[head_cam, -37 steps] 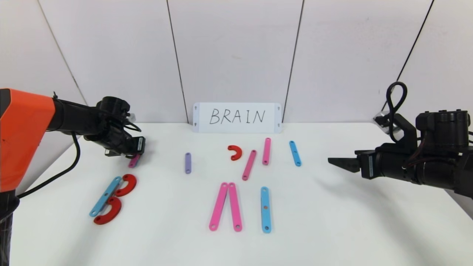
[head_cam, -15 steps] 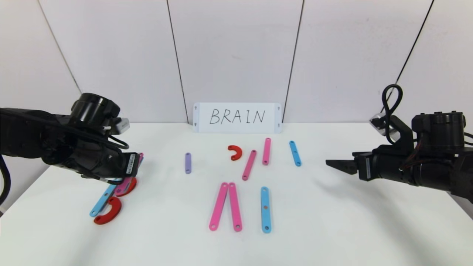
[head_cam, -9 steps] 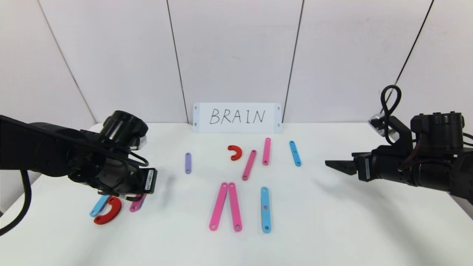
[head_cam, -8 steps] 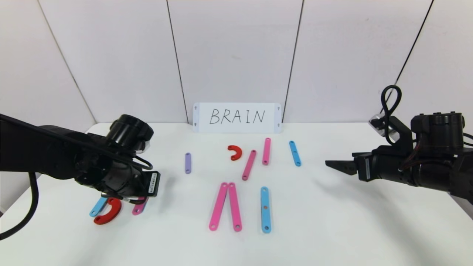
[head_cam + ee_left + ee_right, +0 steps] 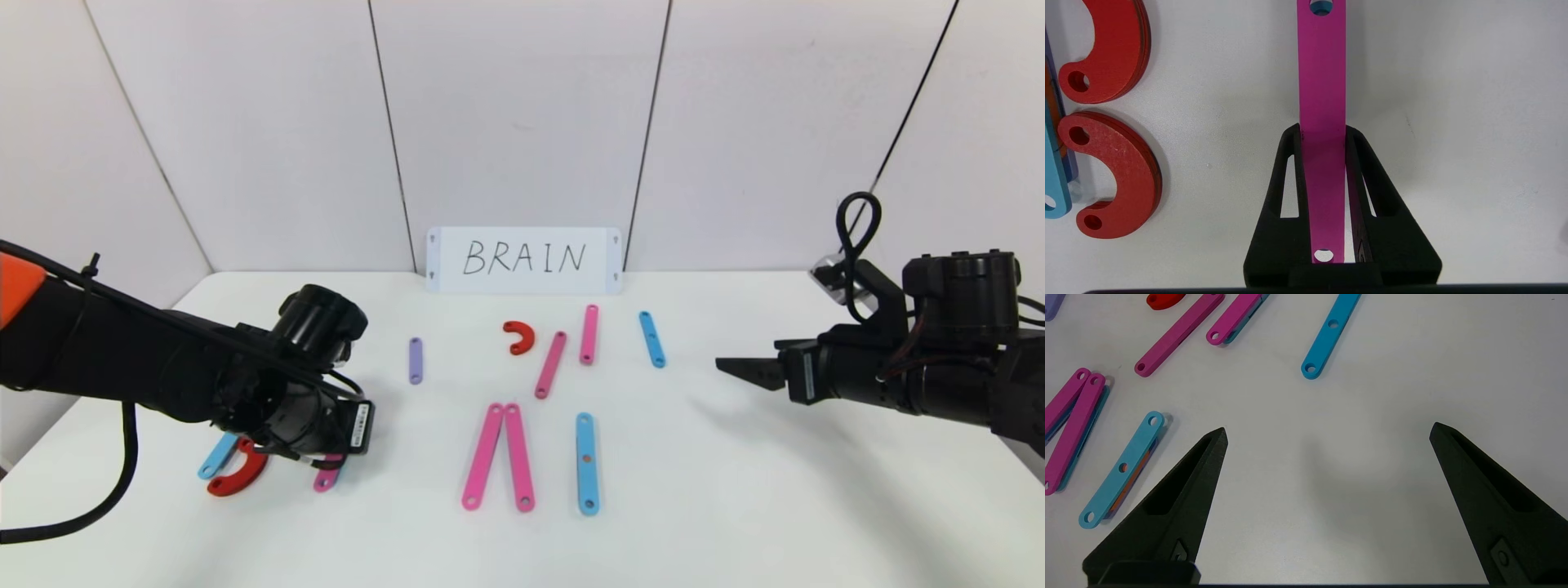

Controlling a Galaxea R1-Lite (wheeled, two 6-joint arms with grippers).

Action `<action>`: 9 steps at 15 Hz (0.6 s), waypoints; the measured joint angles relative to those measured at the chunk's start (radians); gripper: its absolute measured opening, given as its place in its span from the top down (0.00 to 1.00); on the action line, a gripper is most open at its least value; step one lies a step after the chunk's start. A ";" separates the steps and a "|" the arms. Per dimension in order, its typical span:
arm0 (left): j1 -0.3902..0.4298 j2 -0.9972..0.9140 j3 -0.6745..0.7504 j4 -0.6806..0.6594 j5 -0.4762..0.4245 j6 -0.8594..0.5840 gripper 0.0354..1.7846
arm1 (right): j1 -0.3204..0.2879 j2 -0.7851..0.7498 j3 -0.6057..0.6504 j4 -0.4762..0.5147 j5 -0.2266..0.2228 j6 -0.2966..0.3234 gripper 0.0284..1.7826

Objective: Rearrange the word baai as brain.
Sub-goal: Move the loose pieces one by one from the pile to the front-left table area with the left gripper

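Note:
My left gripper (image 5: 328,464) hangs low over the table's left front, shut on a pink strip (image 5: 1322,81) that runs lengthwise between its fingers (image 5: 1290,163). The strip is held level above the table. Just left of it lie two red half-ring curves (image 5: 1118,175) against a blue strip (image 5: 215,467), together shaped like a B. The arm hides the upper curve in the head view. My right gripper (image 5: 1327,430) hovers open and empty over the right side (image 5: 735,369).
A white card reading BRAIN (image 5: 523,260) stands at the back. Mid-table lie a purple strip (image 5: 415,360), a red curve (image 5: 519,336), two pink strips (image 5: 551,364), a blue strip (image 5: 652,338), a pink pair joined at the top (image 5: 498,456) and a blue strip (image 5: 587,463).
My left arm has carried the pink strip from the back left toward the front and right, past the B. The right arm has barely shifted.

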 joint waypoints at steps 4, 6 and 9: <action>-0.012 0.005 0.013 -0.001 0.003 0.003 0.85 | 0.002 0.004 0.000 0.001 0.000 0.000 0.03; -0.013 0.006 0.014 -0.003 0.006 0.001 0.85 | 0.002 0.006 0.000 0.000 0.000 0.000 0.03; -0.014 0.006 0.013 -0.004 0.005 0.000 0.85 | 0.002 0.008 0.003 -0.002 0.000 0.000 0.03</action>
